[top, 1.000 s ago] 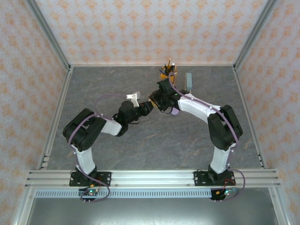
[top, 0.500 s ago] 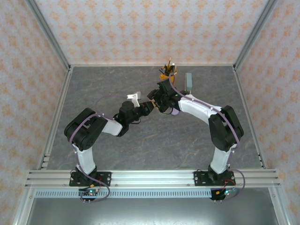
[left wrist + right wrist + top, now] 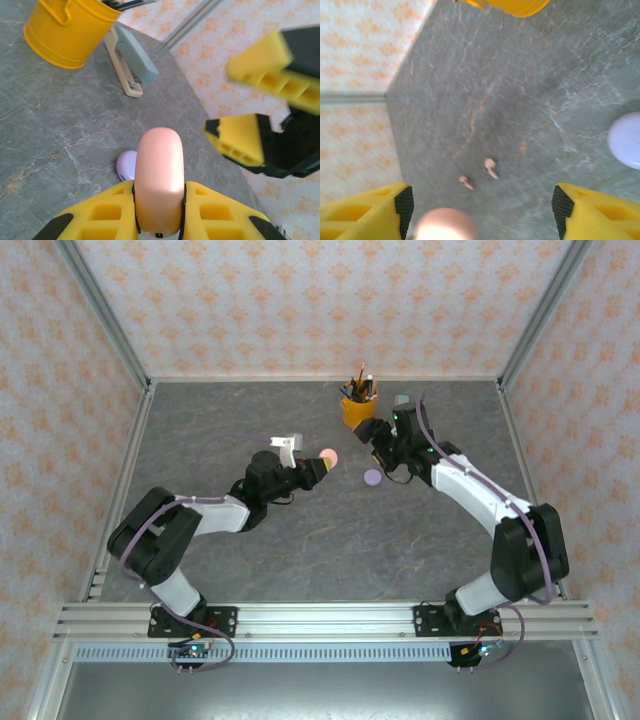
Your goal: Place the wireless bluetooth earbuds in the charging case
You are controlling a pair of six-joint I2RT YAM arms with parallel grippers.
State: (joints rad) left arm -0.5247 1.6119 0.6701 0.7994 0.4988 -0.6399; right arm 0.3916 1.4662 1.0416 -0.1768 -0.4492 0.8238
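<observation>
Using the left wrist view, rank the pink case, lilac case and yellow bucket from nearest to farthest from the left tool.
1. Pink case, clamped in the left tool.
2. Lilac case, lying just behind it, slightly left.
3. Yellow bucket, far back at upper left.

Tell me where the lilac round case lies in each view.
Top external: lilac case, just right of centre.
Left wrist: lilac case low, partly behind the pink case.
Right wrist: lilac case cut by the right edge.
Shared landmark: the yellow cup, top left in left wrist, top edge in right wrist.
</observation>
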